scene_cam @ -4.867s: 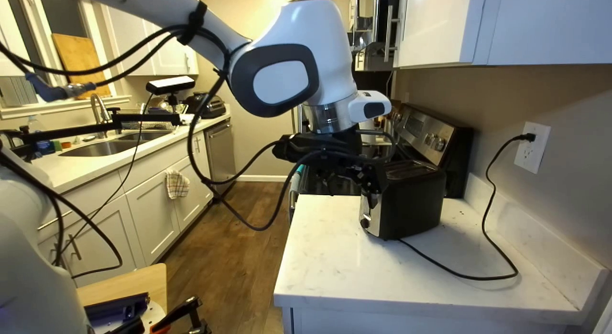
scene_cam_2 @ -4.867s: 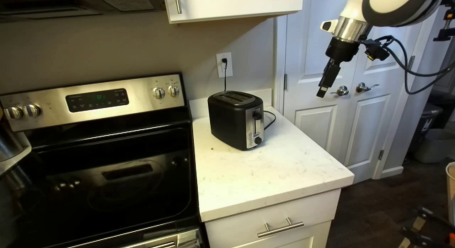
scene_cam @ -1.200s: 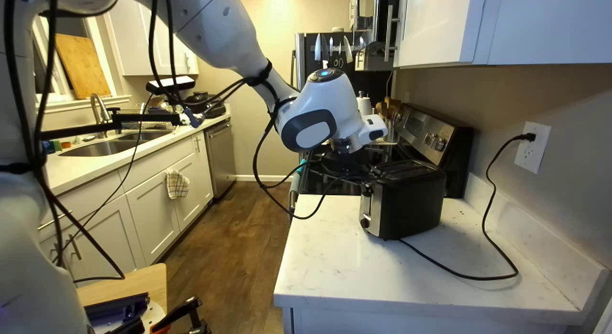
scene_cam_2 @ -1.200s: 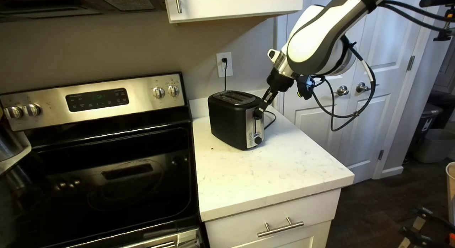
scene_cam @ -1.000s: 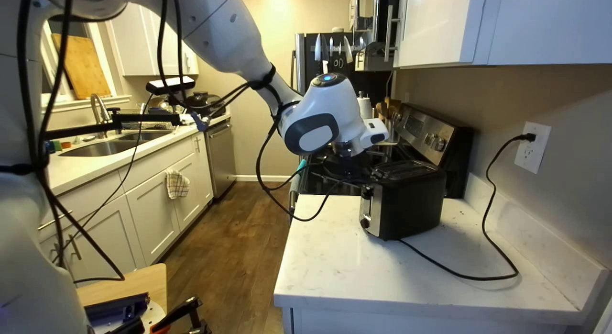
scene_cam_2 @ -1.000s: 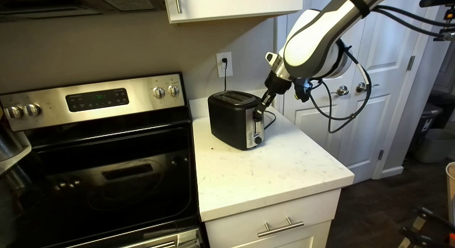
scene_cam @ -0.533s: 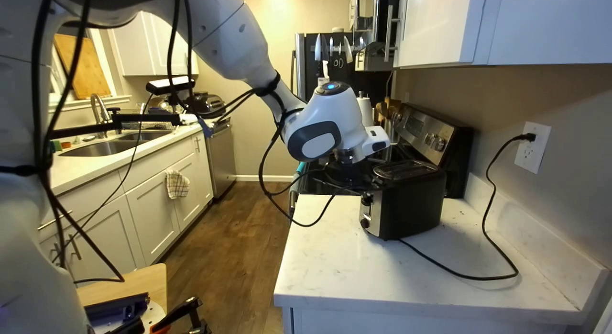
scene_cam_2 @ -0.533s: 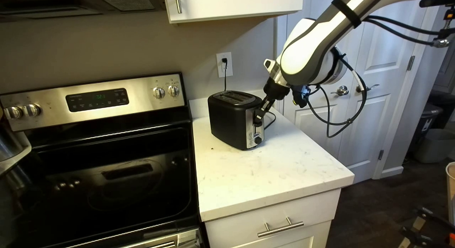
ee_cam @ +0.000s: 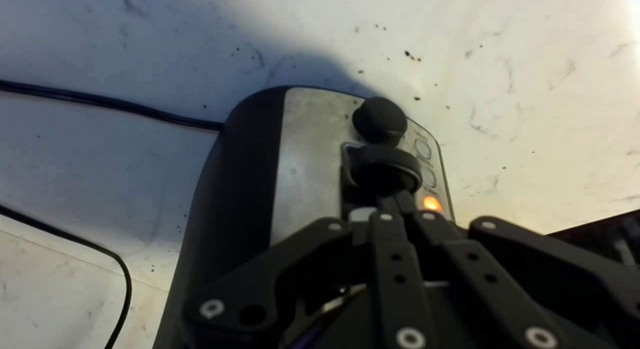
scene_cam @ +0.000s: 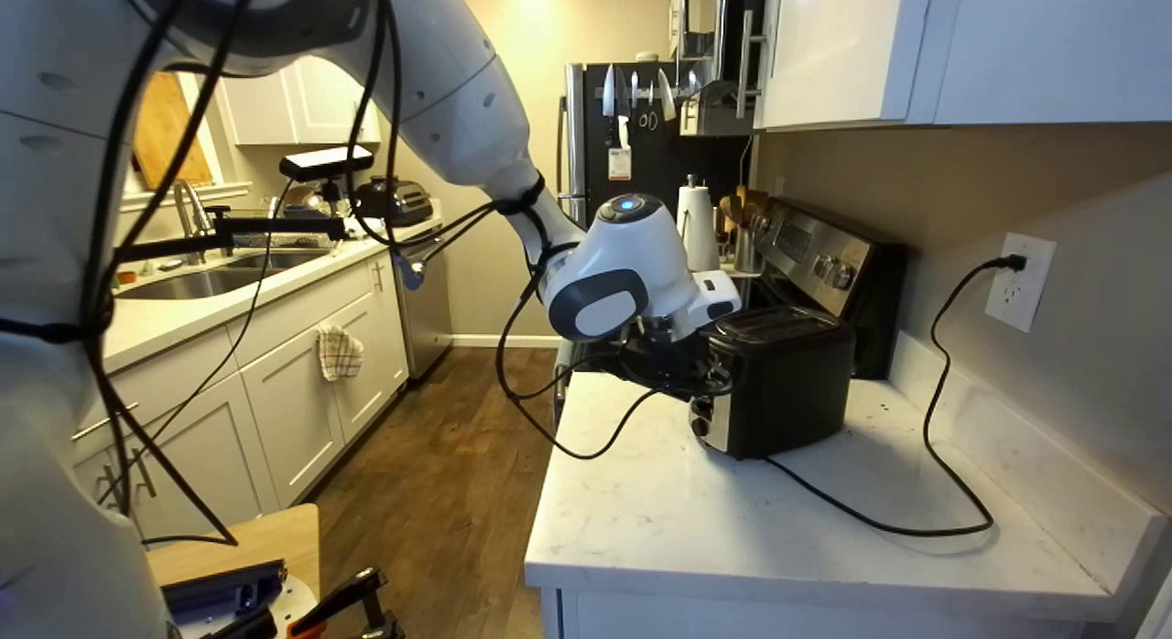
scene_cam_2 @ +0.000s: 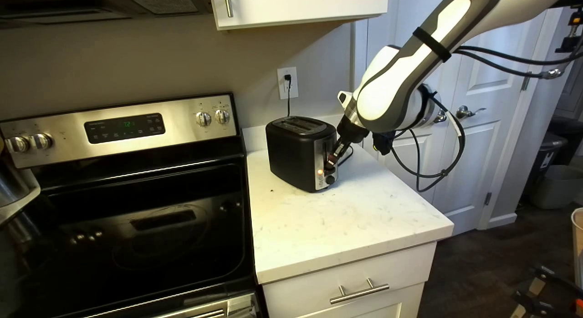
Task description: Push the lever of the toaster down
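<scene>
On the white counter stands the black toaster (scene_cam_2: 291,154), its silvery narrow end facing my arm. Its black lever (ee_cam: 386,161) sits low in the slot, close above the round dial (ee_cam: 380,120). An orange light (ee_cam: 432,203) glows beside the slot. My gripper (ee_cam: 396,203) is shut, fingertips together, nothing held between them. The tips press against the lever's upper side in the wrist view; the exact contact is dark. In an exterior view the gripper (scene_cam_2: 331,163) slants down to the toaster's end face and partly covers the lever. The arm's wrist hangs right beside the toaster.
The black power cord (scene_cam: 952,534) runs across the counter (scene_cam: 641,520) to the wall outlet (scene_cam: 1019,282). A stove (scene_cam_2: 136,208) adjoins the counter. White cabinets (scene_cam: 851,53) hang above. Cables (scene_cam: 513,392) loop from my arm near the counter's edge.
My shut gripper has moved down along the toaster's end face, and the lever has slid down with it to just above the dial. The orange light has come on.
</scene>
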Robot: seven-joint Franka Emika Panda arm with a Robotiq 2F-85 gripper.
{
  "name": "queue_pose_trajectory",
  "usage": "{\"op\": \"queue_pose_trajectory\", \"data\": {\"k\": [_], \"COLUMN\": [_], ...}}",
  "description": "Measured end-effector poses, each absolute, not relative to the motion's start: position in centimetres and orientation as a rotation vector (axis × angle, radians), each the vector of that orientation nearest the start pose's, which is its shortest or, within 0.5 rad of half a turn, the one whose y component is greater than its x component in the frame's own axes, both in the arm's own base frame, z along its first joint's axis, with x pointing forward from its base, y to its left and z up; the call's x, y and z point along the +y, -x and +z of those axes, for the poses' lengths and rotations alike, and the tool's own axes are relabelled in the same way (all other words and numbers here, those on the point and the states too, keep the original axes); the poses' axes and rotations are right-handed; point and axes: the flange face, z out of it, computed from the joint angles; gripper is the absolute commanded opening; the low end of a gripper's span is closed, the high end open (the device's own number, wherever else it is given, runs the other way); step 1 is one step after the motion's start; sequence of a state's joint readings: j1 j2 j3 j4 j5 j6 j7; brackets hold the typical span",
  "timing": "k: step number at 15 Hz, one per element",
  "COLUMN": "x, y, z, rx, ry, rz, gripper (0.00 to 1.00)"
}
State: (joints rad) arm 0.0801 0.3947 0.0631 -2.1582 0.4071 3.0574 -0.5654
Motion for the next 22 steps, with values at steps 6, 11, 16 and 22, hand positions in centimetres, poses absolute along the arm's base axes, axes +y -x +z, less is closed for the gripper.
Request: {"op": "queue_pose_trajectory", "data": {"k": [6, 11, 16, 22], "x": [5.5, 5.5, 8.1, 13.8], "y": [-59.9, -59.8, -59.6, -57.5], "z": [26.0, 26.3, 29.4, 32.9], "rx": [-0.453, -0.428, -0.304, -0.087], "ry": [2.935, 2.937, 2.93, 2.917], "rz": [-0.855, -0.848, -0.812, -0.601], "gripper": [0.0, 0.0, 0.0, 0.0]}}
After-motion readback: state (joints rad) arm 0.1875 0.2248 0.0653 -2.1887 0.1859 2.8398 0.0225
